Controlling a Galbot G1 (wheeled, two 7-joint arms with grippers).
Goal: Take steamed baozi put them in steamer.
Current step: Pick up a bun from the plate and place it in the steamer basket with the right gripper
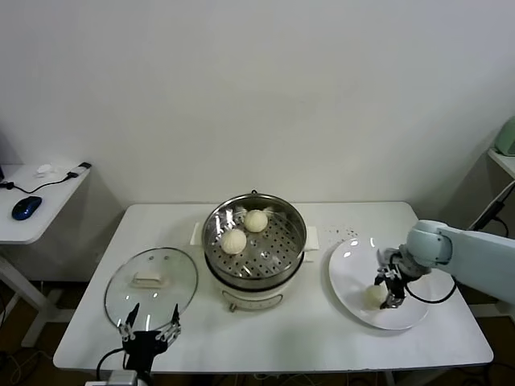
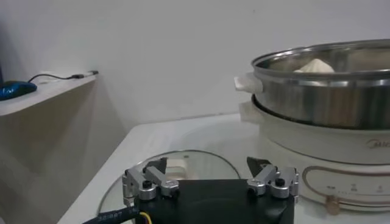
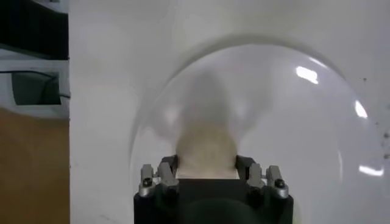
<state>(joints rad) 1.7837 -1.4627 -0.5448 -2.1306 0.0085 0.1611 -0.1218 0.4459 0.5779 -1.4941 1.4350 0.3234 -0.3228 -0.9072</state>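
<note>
From the head camera we see a white table [image 1: 322,338] with the steamer [image 1: 254,248] at its centre, a shiny steel pot on a cream base. Two steamed baozi lie on its perforated tray: one [image 1: 256,220] toward twelve o'clock of the tray, the other [image 1: 233,240] toward nine o'clock, just beside the first. At three o'clock from the steamer lies a white plate [image 1: 354,277], and on it a third baozi [image 1: 375,295]. Our right gripper [image 1: 386,289] is down on that plate, its fingers closed on either side of this bun. At nine o'clock from the steamer a round glass lid [image 1: 151,283] with a white handle lies flat on the table. Our left gripper [image 1: 150,332] hangs at the six o'clock edge of the lid, jaws spread wide and holding nothing. Far off toward nine o'clock a side table [image 1: 36,205] carries a blue mouse [image 1: 26,207].

From the left wrist camera we see the left gripper [image 2: 210,179] with its fingers well apart, above the near edge of the glass lid [image 2: 201,159]. The steamer [image 2: 323,103] rises beyond it, and the top of one baozi [image 2: 314,65] shows over the rim. The blue mouse [image 2: 15,89] sits on the side table.

From the right wrist camera we see the right gripper [image 3: 207,170] clamped on the baozi [image 3: 206,149], one finger touching each flank, over the white plate [image 3: 292,122].
</note>
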